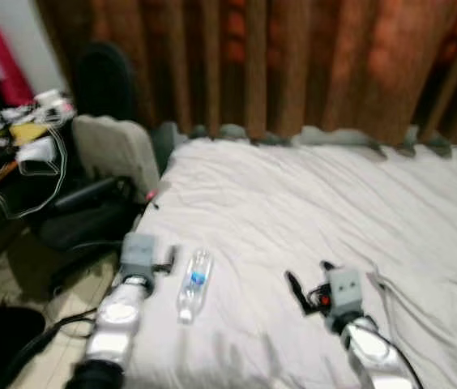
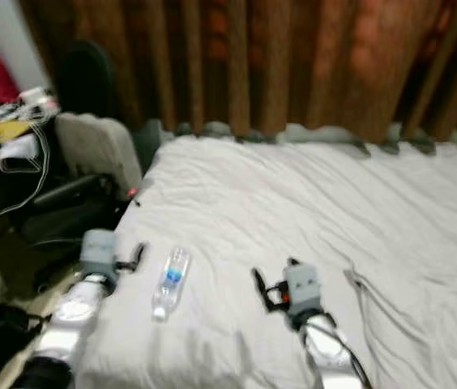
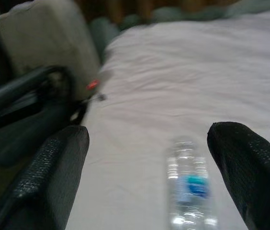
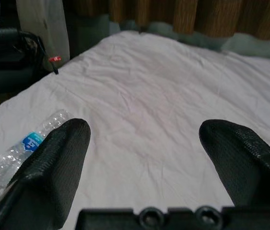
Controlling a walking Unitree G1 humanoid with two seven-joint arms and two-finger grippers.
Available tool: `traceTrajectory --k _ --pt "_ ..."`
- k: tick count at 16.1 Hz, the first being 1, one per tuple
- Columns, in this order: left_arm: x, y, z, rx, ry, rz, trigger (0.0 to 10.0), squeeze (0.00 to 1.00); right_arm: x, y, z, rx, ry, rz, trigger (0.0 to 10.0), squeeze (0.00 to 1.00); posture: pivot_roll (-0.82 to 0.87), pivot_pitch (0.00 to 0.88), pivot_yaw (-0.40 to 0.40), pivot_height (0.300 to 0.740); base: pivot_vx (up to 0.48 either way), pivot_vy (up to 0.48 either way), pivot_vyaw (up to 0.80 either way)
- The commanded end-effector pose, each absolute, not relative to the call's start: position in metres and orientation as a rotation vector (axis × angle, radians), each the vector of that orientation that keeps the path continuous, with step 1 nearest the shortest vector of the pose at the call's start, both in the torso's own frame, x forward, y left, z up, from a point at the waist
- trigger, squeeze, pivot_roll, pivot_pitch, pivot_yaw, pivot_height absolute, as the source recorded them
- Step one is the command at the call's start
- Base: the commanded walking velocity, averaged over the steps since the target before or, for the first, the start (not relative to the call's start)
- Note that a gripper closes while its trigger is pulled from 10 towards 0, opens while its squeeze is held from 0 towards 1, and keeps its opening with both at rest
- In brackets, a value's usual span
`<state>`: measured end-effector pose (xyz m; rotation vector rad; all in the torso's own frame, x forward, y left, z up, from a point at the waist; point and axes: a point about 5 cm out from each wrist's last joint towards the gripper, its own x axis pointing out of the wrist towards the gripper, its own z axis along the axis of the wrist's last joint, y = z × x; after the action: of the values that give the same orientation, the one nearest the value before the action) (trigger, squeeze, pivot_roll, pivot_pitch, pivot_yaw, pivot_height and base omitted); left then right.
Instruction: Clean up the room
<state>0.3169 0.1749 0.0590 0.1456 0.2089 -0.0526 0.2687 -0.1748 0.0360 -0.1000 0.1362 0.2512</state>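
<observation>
Left wrist view: bottle (image 3: pixel 188 191) lies at one o'clock off the spread left gripper (image 3: pixel 149 172) (the nearer arm), long axis pointing away; right gripper (image 4: pixel 144 163) also spread.

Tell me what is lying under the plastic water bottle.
The plastic water bottle lies on its side on the bed's white sheet, between the left gripper and the right gripper. What lies beneath the sheet is covered.
</observation>
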Motion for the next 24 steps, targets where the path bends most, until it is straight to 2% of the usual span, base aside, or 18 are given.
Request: traceTrajectory --k 1,2,4,5,6,7,8,9,11,14,15,17,23,24 --pt "0.321 0.172 0.057 0.170 0.229 -0.051 10.0 0.00 0.259 -0.185 0.038 -0.112 0.142 0.244 10.0 0.00 -0.05 0.089 0.004 0.740 0.469 0.000 0.00" --pt "0.325 0.174 0.053 0.203 0.270 -0.050 10.0 0.00 0.251 -0.186 0.038 -0.111 0.154 0.251 10.0 0.00 -0.06 0.146 -0.005 0.740 0.000 0.000 0.00" --pt "0.334 0.179 0.048 0.228 0.357 -0.037 10.0 0.00 0.208 -0.194 0.049 -0.112 0.182 0.243 10.0 0.00 -0.14 0.363 -0.045 0.740 0.000 0.000 0.00" --pt "0.341 0.184 0.052 0.248 0.380 -0.004 10.0 0.00 0.184 -0.195 0.058 -0.126 0.197 0.246 10.0 0.00 -0.21 0.501 -0.067 0.740 0.000 0.000 0.00" --pt "0.343 0.186 0.053 0.256 0.388 0.011 10.0 0.00 0.175 -0.194 0.060 -0.131 0.205 0.251 10.0 0.00 -0.21 0.501 -0.067 0.740 0.000 0.000 0.00" --pt "0.352 0.192 0.066 0.298 0.356 0.047 10.0 0.00 0.155 -0.187 0.074 -0.131 0.212 0.274 10.0 0.00 -0.28 0.602 -0.095 0.740 0.000 0.000 0.00" --pt "0.356 0.193 0.072 0.323 0.337 0.053 10.0 0.00 0.148 -0.184 0.080 -0.124 0.215 0.282 10.0 0.00 -0.29 0.615 -0.097 0.740 0.000 0.000 0.00" --pt "0.366 0.197 0.090 0.351 0.262 0.085 10.0 0.00 0.127 -0.174 0.094 -0.106 0.229 0.322 10.0 0.00 -0.32 0.646 -0.104 0.740 0.000 0.000 0.00" --pt "0.373 0.196 0.106 0.439 0.176 0.083 10.0 0.00 0.112 -0.172 0.094 -0.082 0.283 0.314 10.0 0.00 -0.33 0.662 -0.103 0.740 0.000 0.000 0.00" --pt "0.372 0.192 0.103 0.307 0.179 0.079 10.0 0.00 0.101 -0.170 0.098 -0.074 0.330 0.299 10.0 0.00 -0.33 0.665 -0.104 0.740 0.000 0.000 0.00" --pt "0.369 0.185 0.093 0.156 0.221 0.045 10.0 0.00 0.098 -0.168 0.101 -0.071 0.349 0.303 10.0 0.00 -0.33 0.656 -0.106 0.740 0.000 0.000 0.00" --pt "0.366 0.182 0.087 0.090 0.248 0.044 10.0 0.00 0.096 -0.167 0.102 -0.069 0.358 0.304 10.0 0.00 -0.33 0.654 -0.107 0.740 0.000 0.000 0.00" --pt "0.357 0.184 0.070 0.061 0.339 0.086 10.0 0.00 0.091 -0.170 0.106 -0.079 0.383 0.307 10.0 0.00 -0.37 0.650 -0.129 0.740 0.000 0.000 0.00" --pt "0.356 0.184 0.068 0.097 0.349 0.085 10.0 0.00 0.090 -0.171 0.106 -0.082 0.388 0.306 10.0 0.00 -0.39 0.653 -0.136 0.740 0.000 0.000 0.00"
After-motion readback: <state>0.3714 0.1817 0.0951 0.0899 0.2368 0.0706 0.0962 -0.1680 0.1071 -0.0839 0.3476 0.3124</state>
